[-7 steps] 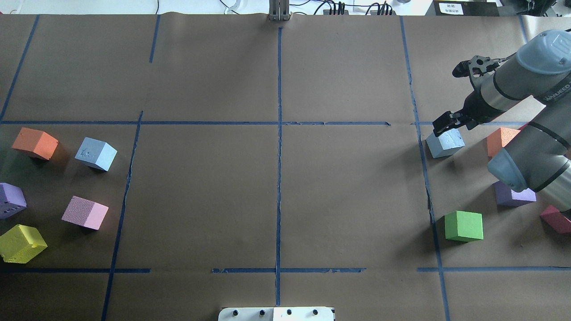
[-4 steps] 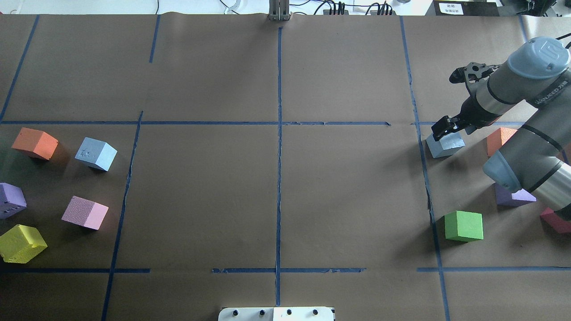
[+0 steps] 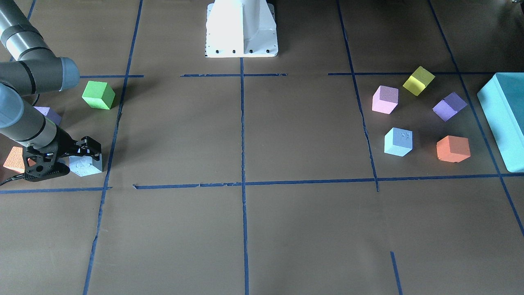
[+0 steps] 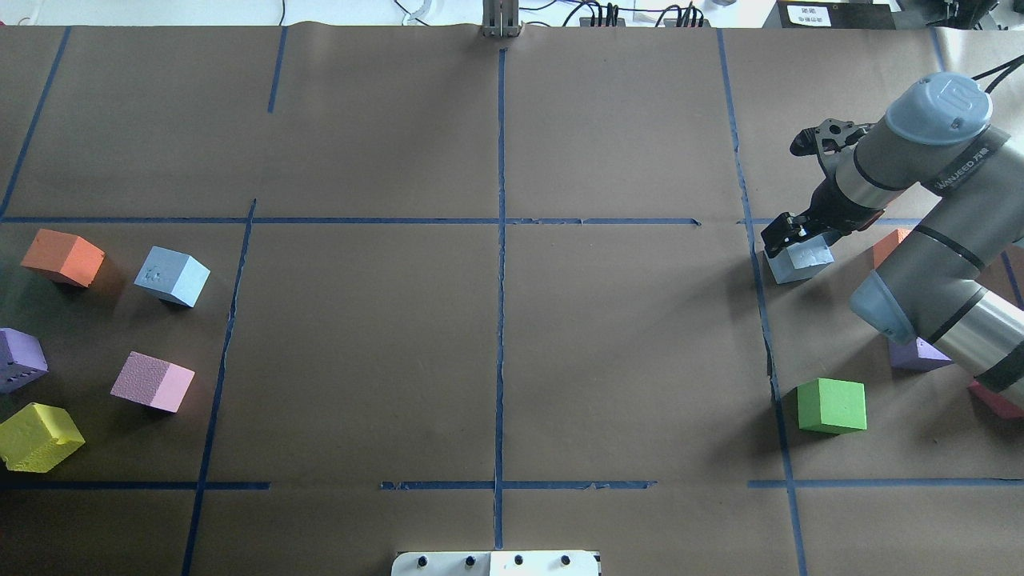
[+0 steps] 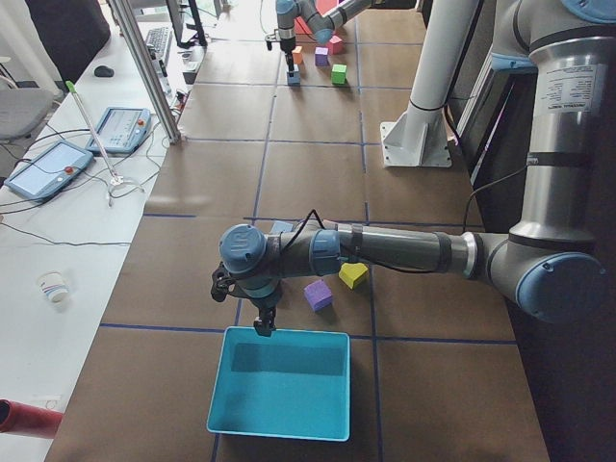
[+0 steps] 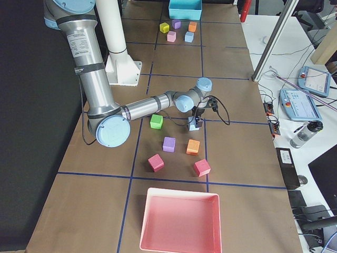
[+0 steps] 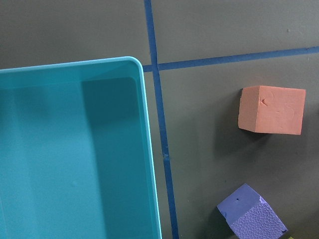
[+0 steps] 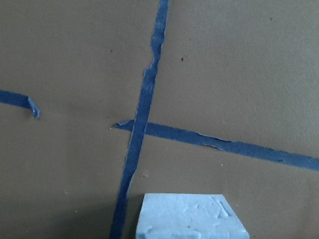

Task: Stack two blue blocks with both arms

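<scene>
One pale blue block (image 4: pixel 802 262) lies at the right of the table, also in the front view (image 3: pixel 84 166) and at the bottom of the right wrist view (image 8: pixel 189 216). My right gripper (image 4: pixel 790 238) is low over it, jaws open on either side of the block (image 3: pixel 77 160). The second blue block (image 4: pixel 172 276) lies far left among other cubes (image 3: pixel 398 141). My left gripper (image 5: pixel 262 325) shows only in the exterior left view, above the turquoise tray's near rim (image 5: pixel 284 333); I cannot tell whether it is open or shut.
Green (image 4: pixel 832 406), orange (image 4: pixel 886 244), purple (image 4: pixel 912 356) and red (image 4: pixel 996 398) cubes lie near the right arm. Orange (image 4: pixel 62 257), purple (image 4: pixel 20 359), pink (image 4: pixel 152 382) and yellow (image 4: pixel 38 436) cubes surround the left block. A pink tray (image 6: pixel 158 192) stands beyond the right group.
My right gripper has come down lower over the right blue block. The block and the other cubes have not moved.
</scene>
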